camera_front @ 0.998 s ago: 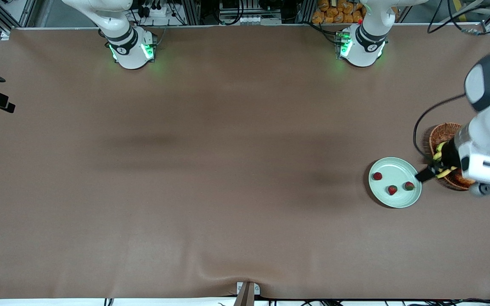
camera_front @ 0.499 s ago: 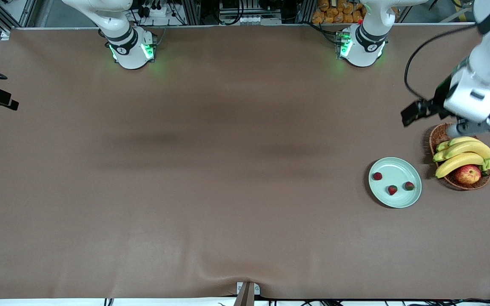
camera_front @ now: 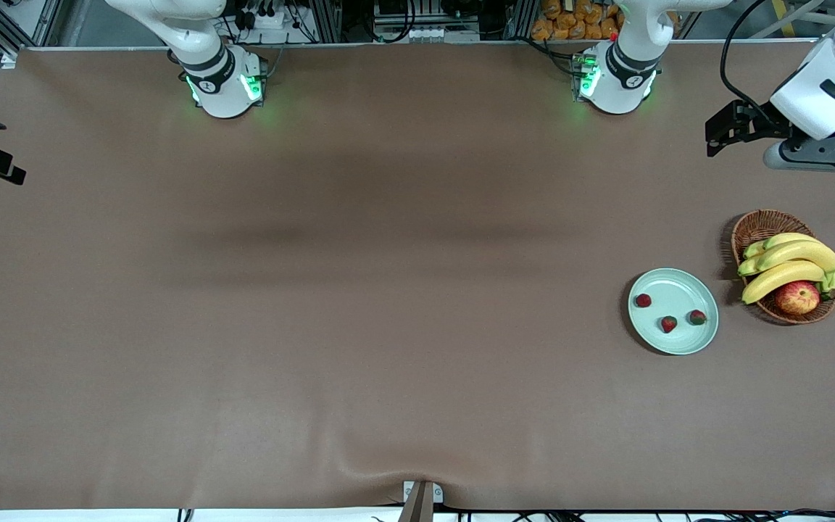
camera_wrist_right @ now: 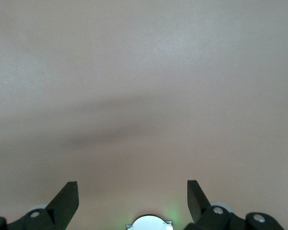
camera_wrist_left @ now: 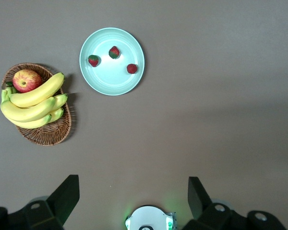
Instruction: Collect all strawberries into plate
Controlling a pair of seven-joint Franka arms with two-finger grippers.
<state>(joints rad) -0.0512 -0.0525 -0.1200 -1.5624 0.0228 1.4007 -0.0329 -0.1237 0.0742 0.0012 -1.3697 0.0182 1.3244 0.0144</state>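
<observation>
Now the left gripper and right gripper both gape wide, holding nothing.

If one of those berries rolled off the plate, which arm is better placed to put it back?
Left. The left end effector, open, is up at the table's left-arm end, where three dark-red strawberries lie on the pale mint-green plate. The right end effector faces bare tabletop.

Three small dark-red strawberries lie apart from one another on the round pale mint-green plate, which sits flat toward the left arm's end of the tabletop.
</observation>
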